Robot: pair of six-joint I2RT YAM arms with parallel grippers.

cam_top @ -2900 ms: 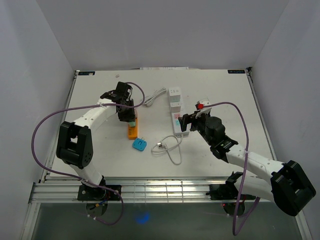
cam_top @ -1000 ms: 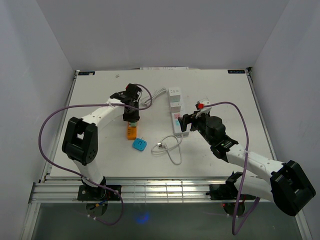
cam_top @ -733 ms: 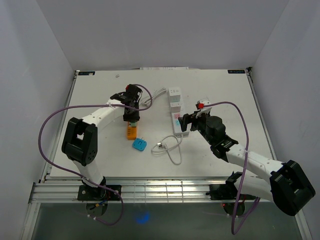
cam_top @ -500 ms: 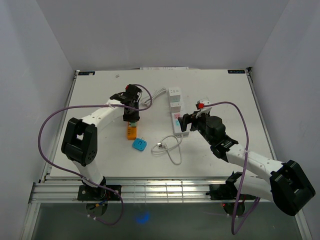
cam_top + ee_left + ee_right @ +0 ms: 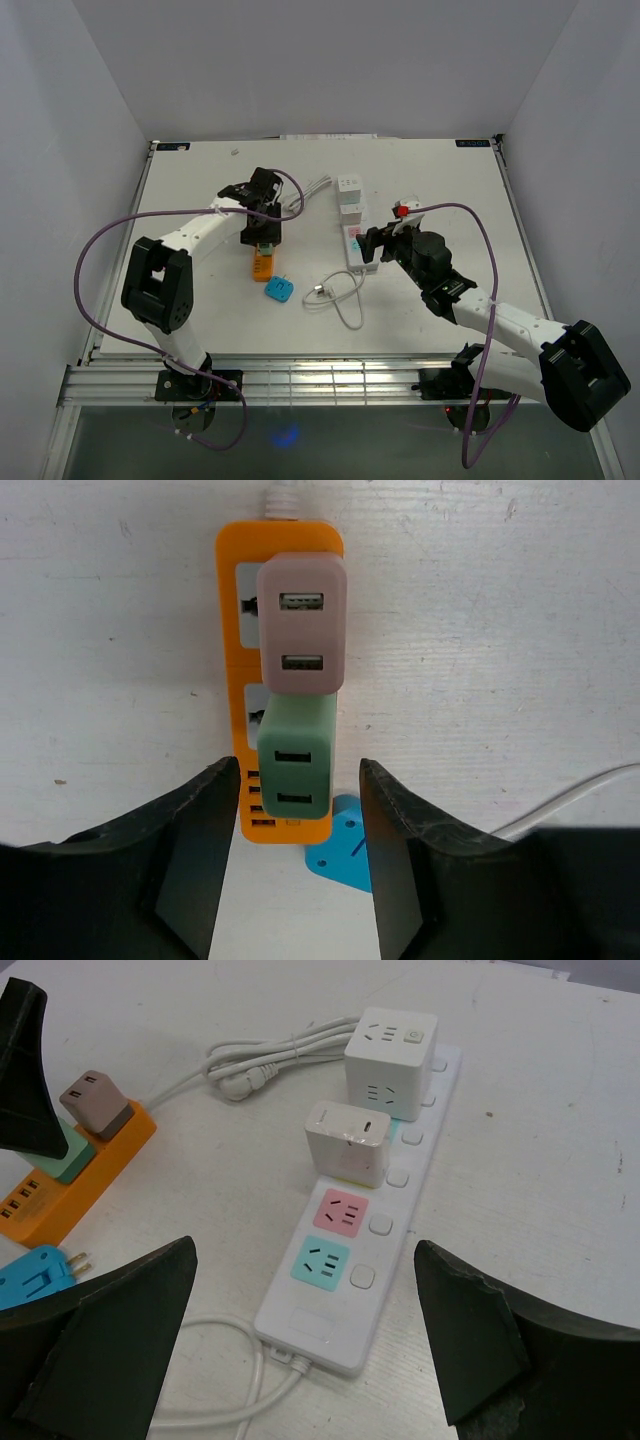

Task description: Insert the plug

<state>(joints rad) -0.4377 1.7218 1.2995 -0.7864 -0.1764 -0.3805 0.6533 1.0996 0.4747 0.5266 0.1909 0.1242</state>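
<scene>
An orange power strip (image 5: pixel 226 630) lies on the white table, also seen from above (image 5: pixel 262 264). A mauve USB charger (image 5: pixel 302 625) and a green USB charger (image 5: pixel 296 750) are plugged into it. A blue plug (image 5: pixel 338 845) lies just off its end, prongs out (image 5: pixel 279 291). My left gripper (image 5: pixel 293 765) is open above the strip, with the green charger between its fingers and not touched. My right gripper (image 5: pixel 305 1250) is open wide over the near end of a white power strip (image 5: pixel 320 1325), above its pink and teal sockets.
The white strip (image 5: pixel 354 225) carries a white cube adapter (image 5: pixel 390 1045) and a white charger (image 5: pixel 347 1140). Its white cable (image 5: pixel 345 300) loops on the table toward the front. A second white cable (image 5: pixel 270 1055) lies coiled between the two strips.
My left gripper has barely moved and still sits over the orange strip, a little nearer its free end. The right arm has not moved.
</scene>
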